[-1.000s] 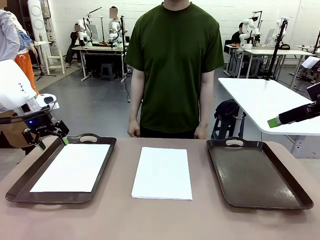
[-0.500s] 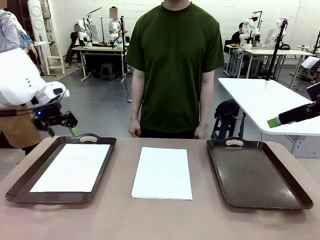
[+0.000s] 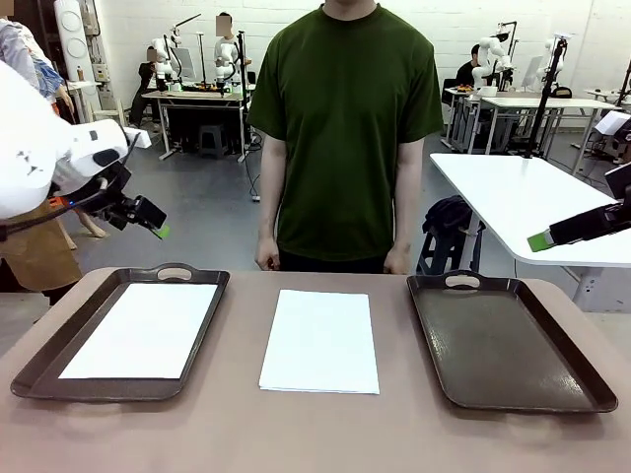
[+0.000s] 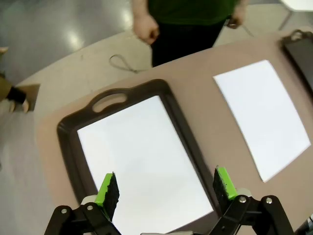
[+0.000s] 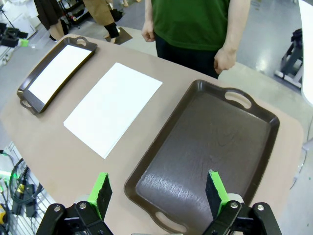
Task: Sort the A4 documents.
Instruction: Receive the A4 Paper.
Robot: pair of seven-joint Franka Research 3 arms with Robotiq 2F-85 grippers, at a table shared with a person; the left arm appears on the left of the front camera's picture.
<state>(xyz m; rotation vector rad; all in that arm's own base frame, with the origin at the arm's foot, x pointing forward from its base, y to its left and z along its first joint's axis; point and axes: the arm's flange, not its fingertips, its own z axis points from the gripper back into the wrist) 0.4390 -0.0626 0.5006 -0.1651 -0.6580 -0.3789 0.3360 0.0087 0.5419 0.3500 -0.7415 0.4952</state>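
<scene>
One paper sheet (image 3: pixel 143 328) lies in the left tray (image 3: pixel 35 367), further paper sheets (image 3: pixel 320 340) on the table (image 3: pixel 315 434) between it and the right tray (image 3: pixel 508 345), while the left gripper (image 4: pixel 166 183) and right gripper (image 5: pixel 157 191) hang above, jaws spread, grasping nothing.

Front camera faces across the brown table (image 3: pixel 246 434) toward the person (image 3: pixel 343 128); both wrist cameras look obliquely down, sharing the thin white paper sheets (image 4: pixel 264 117) mid-table.

On the counter (image 3: pixel 227 434), one A4 sheet (image 3: pixel 143 330) lies in the left tray (image 3: pixel 41 370). Further A4 documents (image 3: pixel 320 340) lie between it and the right tray (image 3: pixel 503 345). A person (image 3: pixel 340 128) stands behind.
</scene>
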